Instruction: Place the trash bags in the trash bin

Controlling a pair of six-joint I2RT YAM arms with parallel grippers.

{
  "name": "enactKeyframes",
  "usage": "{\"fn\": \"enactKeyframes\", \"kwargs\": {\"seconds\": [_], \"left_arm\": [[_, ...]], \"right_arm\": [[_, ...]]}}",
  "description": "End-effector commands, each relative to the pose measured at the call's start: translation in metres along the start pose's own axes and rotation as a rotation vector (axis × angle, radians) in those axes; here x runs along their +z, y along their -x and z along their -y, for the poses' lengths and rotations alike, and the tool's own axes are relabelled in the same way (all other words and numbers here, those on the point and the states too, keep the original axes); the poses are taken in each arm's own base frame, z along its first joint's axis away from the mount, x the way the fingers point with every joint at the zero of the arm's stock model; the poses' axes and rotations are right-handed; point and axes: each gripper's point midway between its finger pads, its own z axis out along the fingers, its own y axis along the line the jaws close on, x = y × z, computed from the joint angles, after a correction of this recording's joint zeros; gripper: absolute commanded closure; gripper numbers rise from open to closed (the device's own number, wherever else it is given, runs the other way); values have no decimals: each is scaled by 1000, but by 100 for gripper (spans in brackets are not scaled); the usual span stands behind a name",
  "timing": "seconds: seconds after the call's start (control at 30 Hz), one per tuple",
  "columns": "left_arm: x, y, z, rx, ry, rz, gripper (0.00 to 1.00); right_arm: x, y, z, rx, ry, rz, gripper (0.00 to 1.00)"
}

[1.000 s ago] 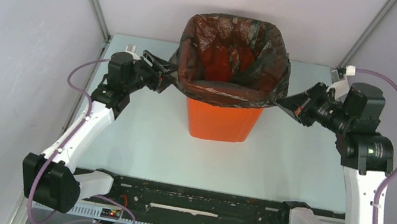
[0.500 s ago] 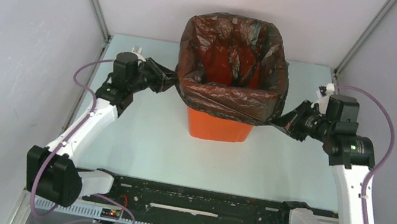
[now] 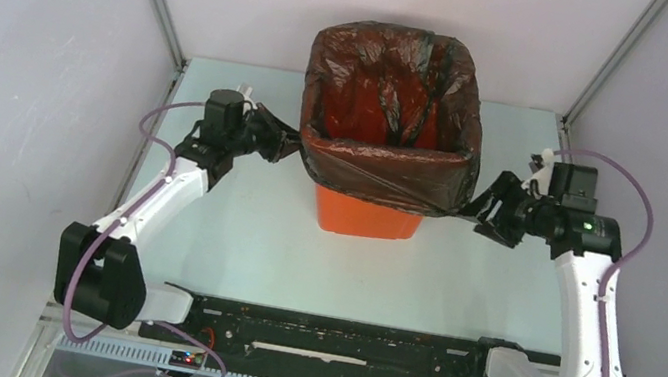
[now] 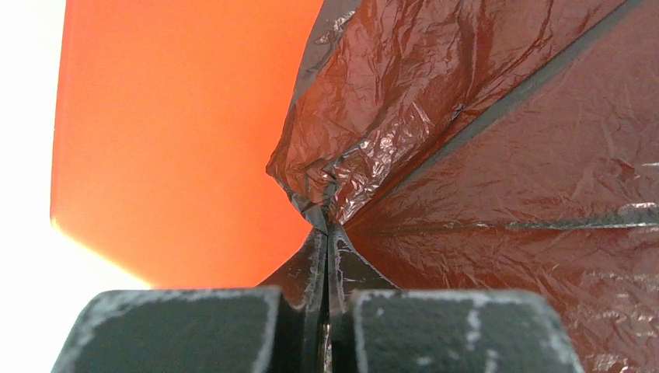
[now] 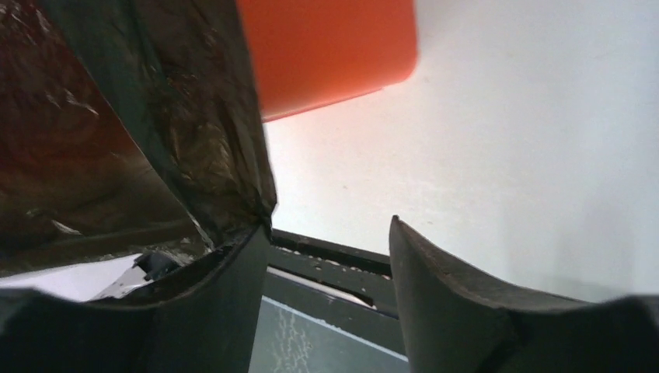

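Note:
The orange trash bin (image 3: 371, 217) stands upright at the middle back of the table. A glossy black trash bag (image 3: 384, 168) lines it, its top folded down over the rim on all sides. My left gripper (image 3: 288, 144) is at the bin's left side, shut on a bunched fold of the bag (image 4: 326, 221), with the bin wall (image 4: 179, 140) behind it. My right gripper (image 3: 481, 210) is at the bin's lower right corner, open with nothing between its fingers. In the right wrist view the bag film (image 5: 155, 148) rests on the outer side of the right gripper's (image 5: 326, 225) left finger (image 5: 225, 295), below the bin (image 5: 326, 54).
The pale table (image 3: 251, 236) lies bare in front of the bin. A black rail (image 3: 337, 336) runs along the near edge between the arm bases. Grey walls with metal corner posts close in the left, right and back sides.
My left gripper has shut on the bag's left edge. The right gripper has opened and let go of the bag. Both have moved downward and the bag's folded top sits lower on the bin.

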Motion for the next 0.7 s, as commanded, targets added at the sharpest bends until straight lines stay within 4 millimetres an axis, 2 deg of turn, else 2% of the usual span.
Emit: {"fn": "enactKeyframes", "kwargs": {"seconds": [0.0, 0.17, 0.27, 0.33, 0.5, 0.6, 0.67], "left_arm": [[0, -3, 15, 51, -39, -32, 100], [2, -5, 16, 65, -40, -57, 99], [3, -7, 16, 84, -30, -85, 97], [4, -8, 16, 104, -22, -96, 95], [6, -8, 24, 149, -42, -131, 89], [7, -10, 26, 195, -43, -163, 86], [7, -9, 23, 216, -26, -167, 85]], "right_arm": [[-45, 13, 0, -87, -56, 111, 30], [-71, 68, -40, -82, 25, 244, 29], [-85, 101, -52, -91, 5, 310, 25], [-82, 121, -55, -89, 10, 354, 23], [-40, 167, -62, -14, 129, 391, 30], [-7, 181, -65, 14, 162, 348, 33], [20, 182, -64, 8, 150, 314, 34]]}}
